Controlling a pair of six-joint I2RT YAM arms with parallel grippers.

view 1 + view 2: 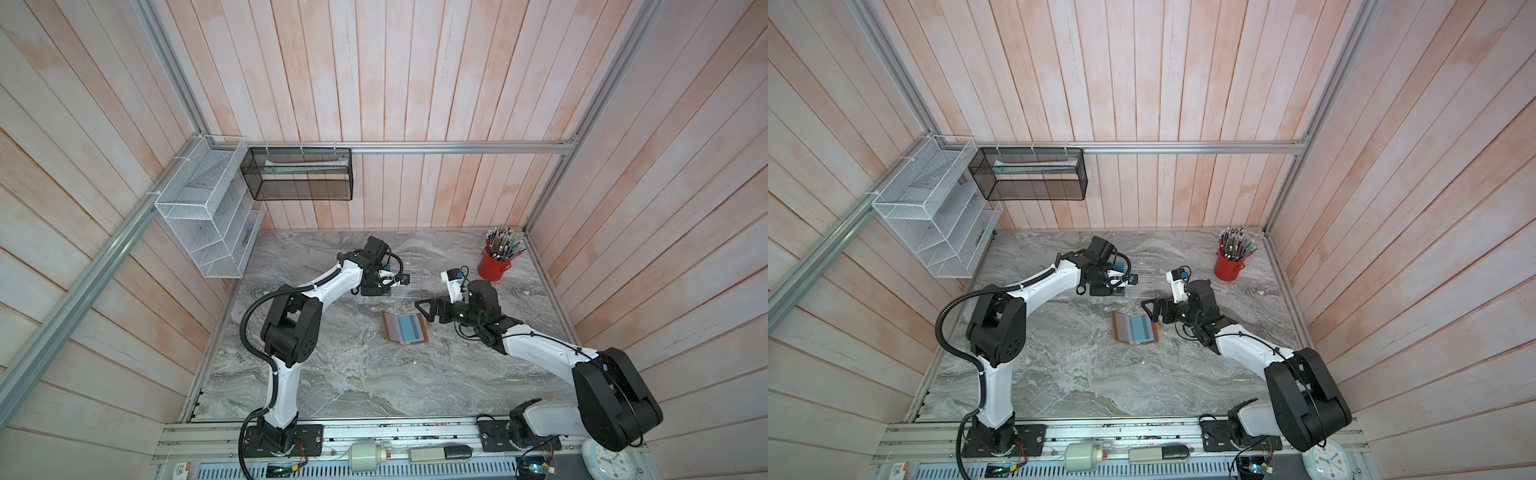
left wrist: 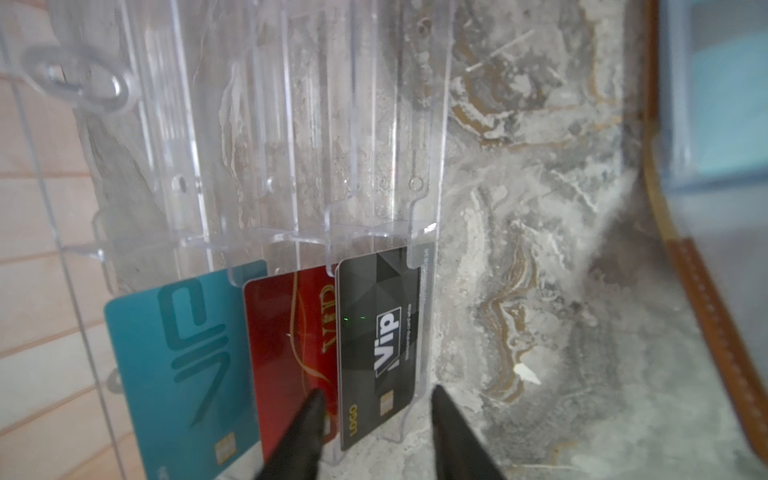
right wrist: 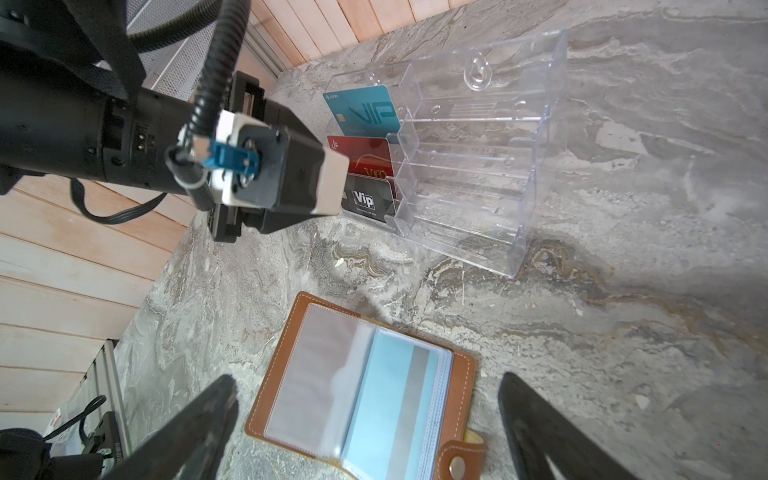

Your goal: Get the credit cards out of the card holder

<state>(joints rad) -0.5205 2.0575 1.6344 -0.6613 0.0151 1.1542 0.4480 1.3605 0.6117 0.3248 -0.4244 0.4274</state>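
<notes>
My left claw (image 2: 376,440) is part open and holds nothing, fingers either side of the black card (image 2: 378,332) end. It, the red card (image 2: 286,340) and the teal card (image 2: 178,365) stand in the rack (image 2: 291,124). My right claw (image 3: 374,432) is wide open and empty above the wallet (image 3: 461,374), which lies open on the table (image 3: 582,332) with a pale blue card (image 3: 395,395) in a sleeve

Left arm (image 1: 328,282), white with black joints, reaches forward with elbow raised; left gripper (image 2: 376,392), black and two-fingered, angles downward, jaws parted. Right arm (image 1: 540,344) stretches inward and low. The right gripper (image 3: 365,380) has its jaws spread wide, holding nothing.
</notes>
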